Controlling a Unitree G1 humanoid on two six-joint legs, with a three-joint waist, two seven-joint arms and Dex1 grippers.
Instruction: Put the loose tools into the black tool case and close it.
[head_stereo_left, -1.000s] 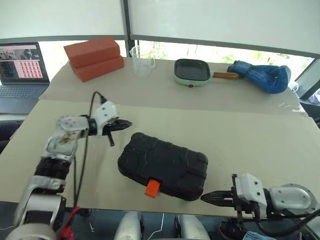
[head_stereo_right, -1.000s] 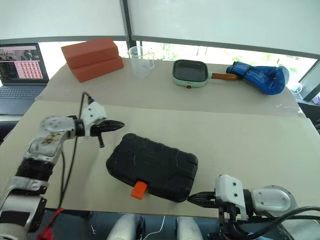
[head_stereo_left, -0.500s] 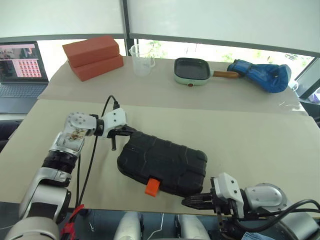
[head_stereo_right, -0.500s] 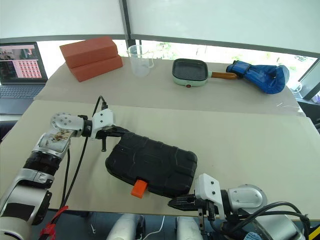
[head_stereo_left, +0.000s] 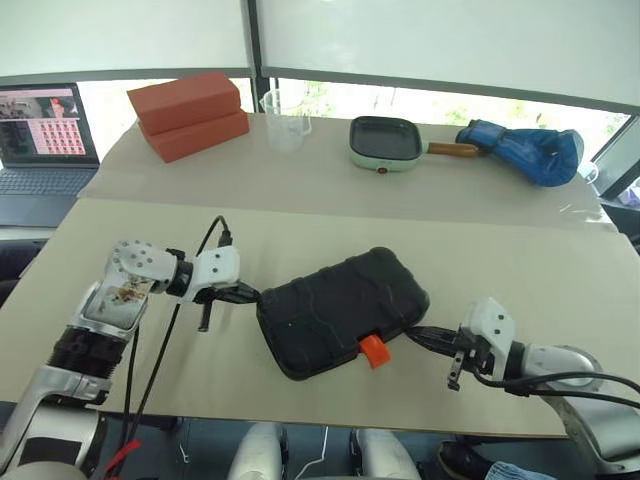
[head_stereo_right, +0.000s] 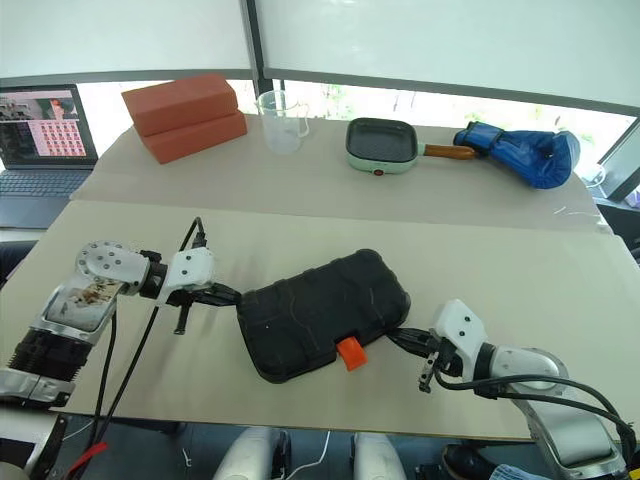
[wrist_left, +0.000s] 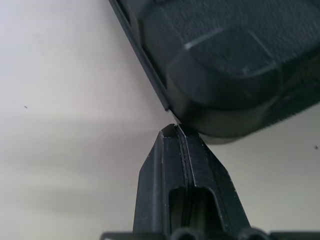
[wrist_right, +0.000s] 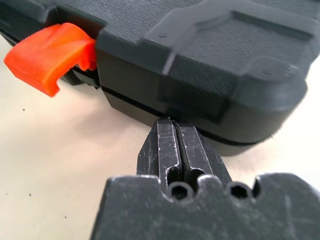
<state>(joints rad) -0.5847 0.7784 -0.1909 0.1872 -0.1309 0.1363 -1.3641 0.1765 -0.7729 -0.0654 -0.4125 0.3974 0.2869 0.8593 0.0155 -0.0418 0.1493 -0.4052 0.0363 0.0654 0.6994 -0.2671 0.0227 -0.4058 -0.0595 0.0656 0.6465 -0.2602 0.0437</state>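
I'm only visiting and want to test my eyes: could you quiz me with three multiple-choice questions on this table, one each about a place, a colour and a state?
1. Where is the frying pan?
A. far side of the table
B. on the case
C. on the laptop

2. What colour is the case's latch?
A. blue
B. orange
C. green

3. The black case is:
A. wide open
B. shut
C. standing on end

Answers:
1 A, it sits near the window beside the blue glove.
2 B, plainly orange.
3 B, the lid lies down flat.
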